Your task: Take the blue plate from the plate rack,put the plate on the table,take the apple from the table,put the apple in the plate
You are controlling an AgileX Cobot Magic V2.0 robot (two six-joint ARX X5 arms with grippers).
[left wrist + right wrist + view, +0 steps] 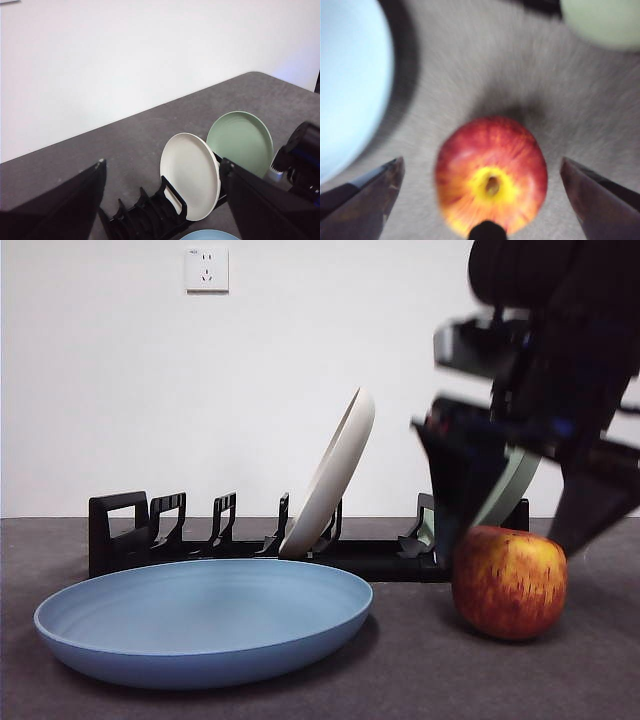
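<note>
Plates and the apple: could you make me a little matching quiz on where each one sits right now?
Things:
1. blue plate
2. cream-white plate
3. sage-green plate
4. apple

Places:
A. leaning in a middle slot of the plate rack
B. on the table, between the right gripper's open jaws
C. flat on the table, in front of the rack
D. standing at the rack's end

Pairs: 1-C, 2-A, 3-D, 4-B

You are looking at a matt, smooth blue plate (pixel 205 625) lying on a matt, finely speckled grey table (pixel 420 680). The apple (pixel 509 582) is showing smooth, faintly shiny skin. The rack (pixel 200 535) is looking like semi-gloss black plastic, and the cream plate (pixel 330 475) is reading matt.
</note>
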